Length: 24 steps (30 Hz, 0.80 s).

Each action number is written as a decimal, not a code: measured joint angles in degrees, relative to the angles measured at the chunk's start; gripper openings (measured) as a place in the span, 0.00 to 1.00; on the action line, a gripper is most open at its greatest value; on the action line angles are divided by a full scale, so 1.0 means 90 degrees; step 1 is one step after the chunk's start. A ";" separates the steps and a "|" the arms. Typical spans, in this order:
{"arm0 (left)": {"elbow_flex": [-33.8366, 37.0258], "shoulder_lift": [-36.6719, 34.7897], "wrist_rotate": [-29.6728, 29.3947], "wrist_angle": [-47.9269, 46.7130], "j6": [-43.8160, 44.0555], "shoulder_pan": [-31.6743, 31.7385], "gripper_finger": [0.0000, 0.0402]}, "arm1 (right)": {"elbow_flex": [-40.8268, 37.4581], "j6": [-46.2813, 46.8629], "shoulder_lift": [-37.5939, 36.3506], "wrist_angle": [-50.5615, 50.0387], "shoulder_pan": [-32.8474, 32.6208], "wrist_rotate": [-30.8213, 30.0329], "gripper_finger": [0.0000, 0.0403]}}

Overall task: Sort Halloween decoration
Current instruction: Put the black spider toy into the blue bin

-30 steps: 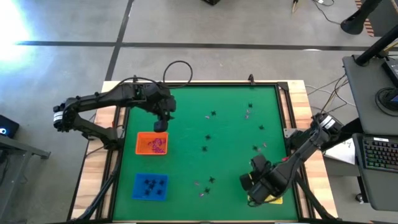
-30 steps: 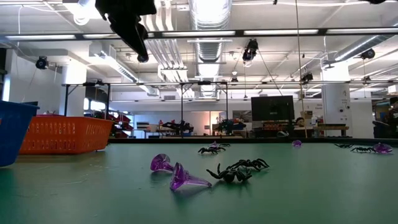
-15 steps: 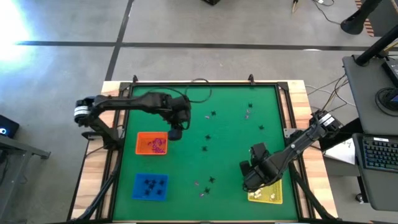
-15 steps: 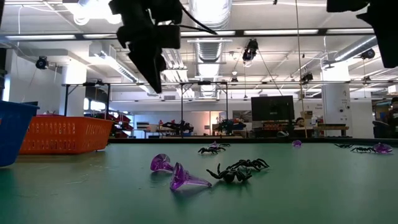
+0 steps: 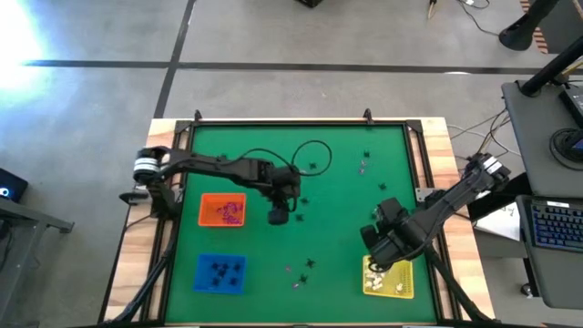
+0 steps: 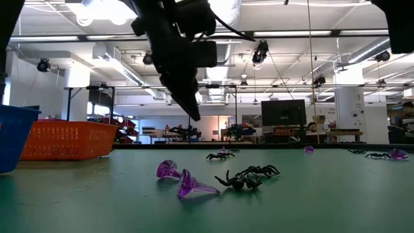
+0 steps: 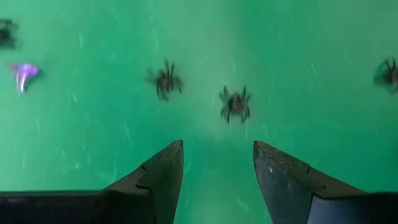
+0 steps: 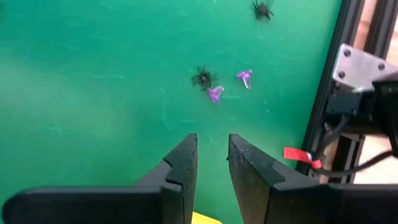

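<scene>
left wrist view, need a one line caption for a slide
Open left gripper hovering over the green table, empty, with two black spiders just ahead of its fingertips.

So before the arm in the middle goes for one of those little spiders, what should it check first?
1. Left gripper open and empty: ok, nothing between the jaws.
2. Target in sight: ok, a black spider lies just ahead of it on the green mat.
3. Neighbours clear: ok, a second spider lies apart from it.
4. Blue tray reachable: ok, on the left arm's side.
5. Right gripper out of the way: ok, near the yellow tray.
</scene>
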State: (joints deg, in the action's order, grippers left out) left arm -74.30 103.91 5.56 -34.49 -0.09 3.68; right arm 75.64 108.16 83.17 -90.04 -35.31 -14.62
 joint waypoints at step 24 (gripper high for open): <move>-0.0034 0.1416 0.0585 0.1337 0.0304 -0.0255 0.44 | -0.0049 -0.0606 -0.0367 0.0003 0.0053 -0.0551 0.20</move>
State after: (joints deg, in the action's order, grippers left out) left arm -74.61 116.66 10.83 -22.46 2.65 1.39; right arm 75.20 102.70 79.88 -90.01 -34.83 -19.58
